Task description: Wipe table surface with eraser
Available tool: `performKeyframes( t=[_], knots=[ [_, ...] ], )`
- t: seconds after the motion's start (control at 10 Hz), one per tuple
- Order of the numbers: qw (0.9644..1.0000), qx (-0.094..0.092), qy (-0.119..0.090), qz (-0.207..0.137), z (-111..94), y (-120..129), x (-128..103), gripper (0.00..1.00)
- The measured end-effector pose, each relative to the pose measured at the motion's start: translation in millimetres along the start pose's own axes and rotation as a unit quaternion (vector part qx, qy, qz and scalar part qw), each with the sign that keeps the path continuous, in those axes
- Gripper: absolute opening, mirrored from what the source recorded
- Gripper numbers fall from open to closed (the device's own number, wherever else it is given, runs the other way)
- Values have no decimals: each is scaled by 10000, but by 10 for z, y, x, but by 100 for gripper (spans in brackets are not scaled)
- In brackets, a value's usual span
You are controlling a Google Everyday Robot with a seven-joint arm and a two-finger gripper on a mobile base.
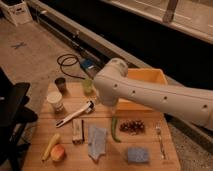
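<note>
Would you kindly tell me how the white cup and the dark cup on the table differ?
The white cup is pale and the larger; the dark cup is nearly black and smaller. The dark cup stands at the table's far edge, the white cup nearer the camera. Both are upright on the picture's left side. The claw hangs at the arm's lower end over the table's middle, away from both.

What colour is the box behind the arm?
The box is orange, camera view; the gripper is hidden behind the white arm.
</note>
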Motion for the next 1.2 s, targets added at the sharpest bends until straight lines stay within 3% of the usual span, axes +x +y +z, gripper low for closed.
performKeyframes(
  t=[0.2,0.5,1.0,1.2],
  knots=[
    [9992,90,-44,-398,144,-317,-135,65],
    [9949,330,-286,-905,383,-767,-376,65],
    [9948,324,-292,-924,389,-766,-379,65],
    [9930,326,-411,-1058,487,-838,-469,65]
  ],
)
